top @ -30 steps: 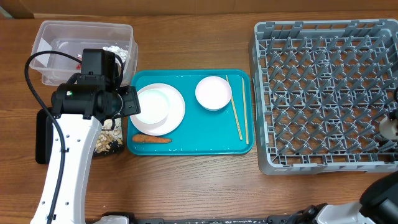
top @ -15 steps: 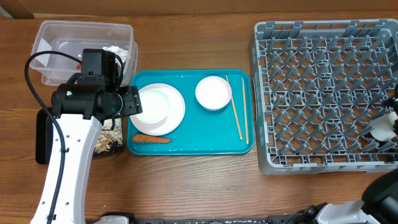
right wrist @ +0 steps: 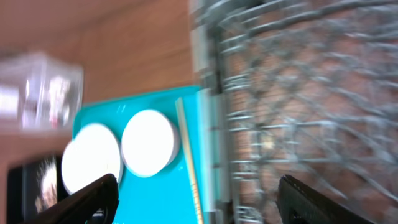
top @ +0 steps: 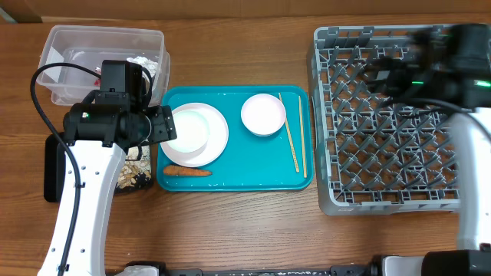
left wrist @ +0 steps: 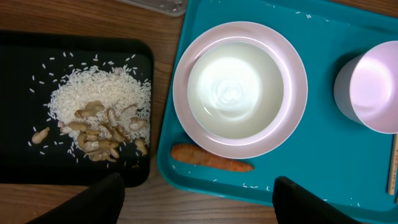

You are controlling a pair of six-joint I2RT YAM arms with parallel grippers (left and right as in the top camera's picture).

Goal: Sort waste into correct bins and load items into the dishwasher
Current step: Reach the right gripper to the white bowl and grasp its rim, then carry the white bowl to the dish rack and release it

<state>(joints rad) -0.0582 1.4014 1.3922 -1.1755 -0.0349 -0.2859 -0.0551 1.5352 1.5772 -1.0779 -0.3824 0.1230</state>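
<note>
Tabletop point(top: 245, 54) surrounds the teal tray point(top: 253, 161); left tool point(left wrist: 200, 205) and right tool point(right wrist: 202, 202) both hang spread.

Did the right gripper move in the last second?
Yes. In the overhead view the right gripper swung from the near-right edge of the dish rack to over its far side.

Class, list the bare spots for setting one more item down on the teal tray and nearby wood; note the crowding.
Free: teal tray floor below the small bowl, between carrot and chopsticks; table strip between clear tub and dish rack. Crowded: the tray's left end, with plate and carrot.
</note>
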